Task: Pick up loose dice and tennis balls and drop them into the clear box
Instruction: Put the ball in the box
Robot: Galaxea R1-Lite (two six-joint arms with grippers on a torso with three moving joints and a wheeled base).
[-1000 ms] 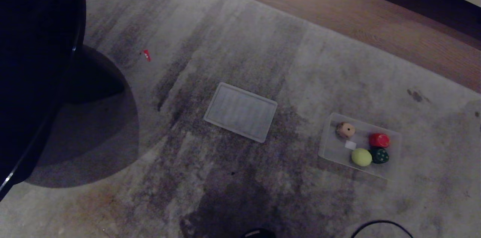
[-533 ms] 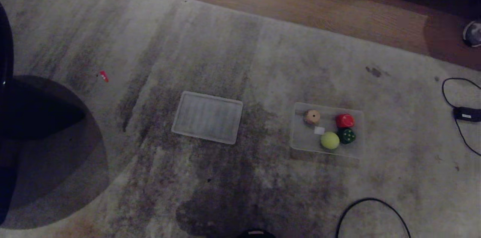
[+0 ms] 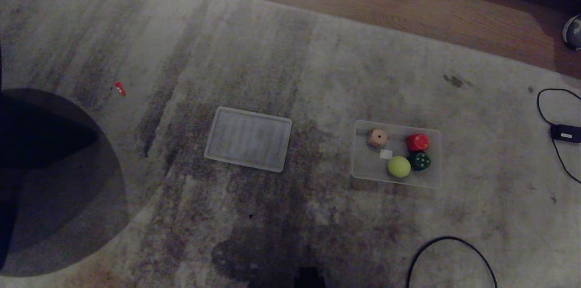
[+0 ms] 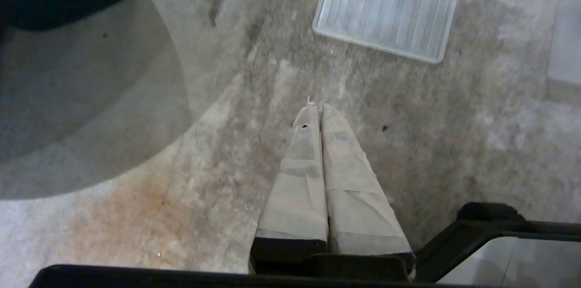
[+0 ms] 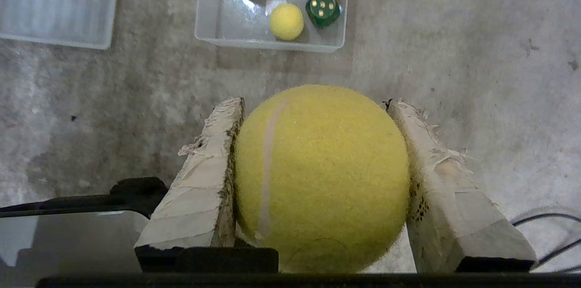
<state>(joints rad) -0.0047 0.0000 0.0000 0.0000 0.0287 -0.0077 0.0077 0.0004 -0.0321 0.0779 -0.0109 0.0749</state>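
Neither of my arms shows in the head view. In my right wrist view the tennis ball [image 5: 320, 176] I grip fills the middle and hides the carpet [image 5: 476, 52] under it; the ball's lower part is cut off by my own black housing. The clear box [image 5: 206, 6] runs past the top edge there, so its far wall is lost. From my left wrist the ribbed lid [image 4: 386, 8] is clipped at the top, and the box is only a pale sliver at the picture's side. The small white scrap [image 3: 386, 154] in the box is too small to identify.

Head view dim; wrist views brighter, slightly blurred.
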